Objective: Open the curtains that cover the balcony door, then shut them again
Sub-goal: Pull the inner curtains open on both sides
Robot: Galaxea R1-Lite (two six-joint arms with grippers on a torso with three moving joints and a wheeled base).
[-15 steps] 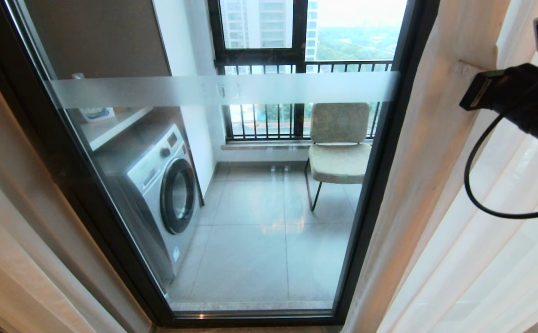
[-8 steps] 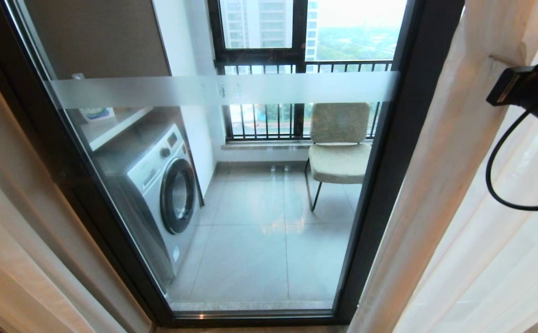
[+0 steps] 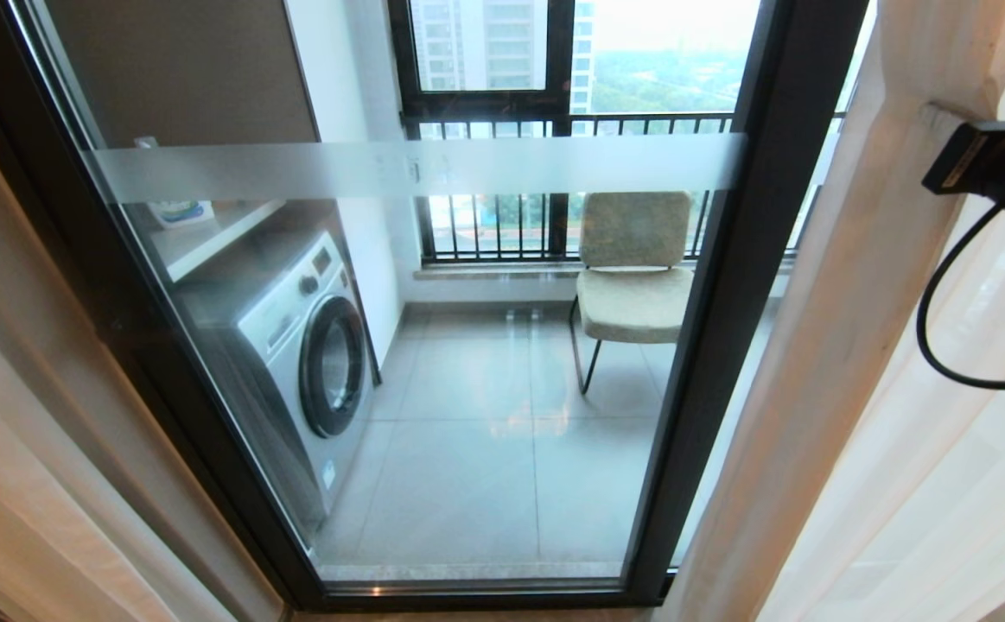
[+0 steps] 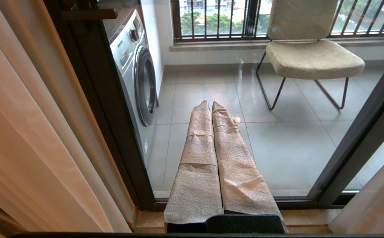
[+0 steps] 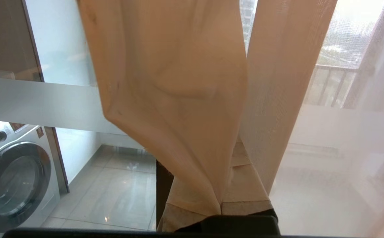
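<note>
- The balcony door (image 3: 433, 345), one tall glass panel in a dark frame with a frosted band across it, filled the middle of the head view and stood mostly uncovered; a sliver of a second glass panel showed past the right frame.
- The curtains (image 3: 848, 345) were parted to both sides: one beige drape hung at the left edge, and one beige drape plus one white sheer hung bunched at the right. The opening step looked nearly done; drawing them shut again was, by my judgement, wholly left to do.
- One washing machine (image 3: 303, 345) stood on the balcony's left side, behind the glass.
- One padded chair (image 3: 632, 268) stood near the balcony railing, to the right of the washing machine.
- The right gripper (image 5: 223, 201) was high on the right, clenched on a fold of the right-hand beige drape and holding it aside.
- The left gripper (image 4: 211, 158), its two wrapped fingers pressed together and grasping nothing, pointed low at the glass.
</note>
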